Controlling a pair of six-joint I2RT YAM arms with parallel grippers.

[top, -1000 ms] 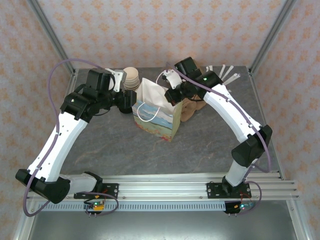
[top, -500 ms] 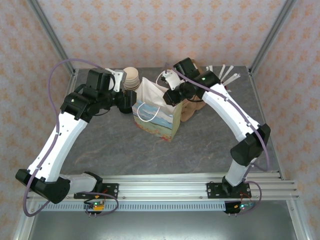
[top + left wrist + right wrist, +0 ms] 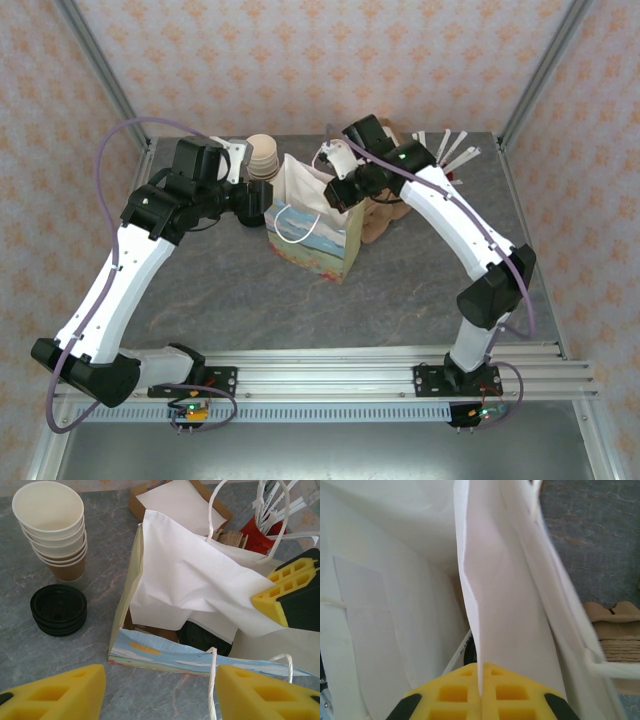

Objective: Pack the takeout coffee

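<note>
The paper bag [image 3: 310, 238] stands open mid-table, painted with a landscape outside and white inside [image 3: 185, 575]. Deep inside it lies the takeout coffee [image 3: 202, 639]: its black lid shows and its cup is hidden. A dark sliver of that lid [image 3: 471, 652] shows past the paper. My right gripper [image 3: 481, 680] is shut on a loose white sheet inside the bag at the far side [image 3: 338, 192], and its yellow fingers [image 3: 282, 595] pinch the paper. My left gripper [image 3: 160, 695] hangs open just short of the bag's near wall, one white rope handle [image 3: 214, 680] between its fingers.
Left of the bag stand a stack of lidless cream cups [image 3: 50, 525] and a stack of loose black lids [image 3: 58, 609]. Behind the bag are a brown tray with napkins [image 3: 175, 502] and a red holder of stirrers [image 3: 257, 532]. Brown cardboard carriers [image 3: 615, 630] lie to its right.
My right gripper has edged slightly back and left along the bag's rim. The left arm, the bag and the stacks have not moved.
</note>
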